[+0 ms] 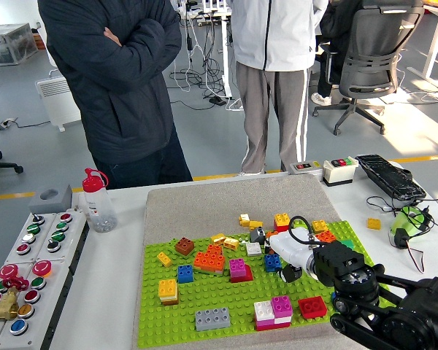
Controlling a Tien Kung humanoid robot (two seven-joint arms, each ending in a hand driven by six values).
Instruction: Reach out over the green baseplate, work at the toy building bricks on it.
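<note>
Baseplate (204,299) lies on a mat (204,208) at the table's (109,292) near edge; bricks (212,260) spread across it; bottle (97,201) and button panel (25,266) toward the left edge.

A robotics lab or workshop is indicated: a panel of coloured push buttons (29,266) is seen at lower left, loose cables (197,65) on the grey floor at top centre, an office chair (369,55) at upper right.

bright, even daylight fills the room; sun patches glare on the floor (423,124) at upper right. the white bench (109,292) is almost washed out. shadows under the bricks (208,260) are soft and short. focus stays sharp, with no visible motion blur.
</note>
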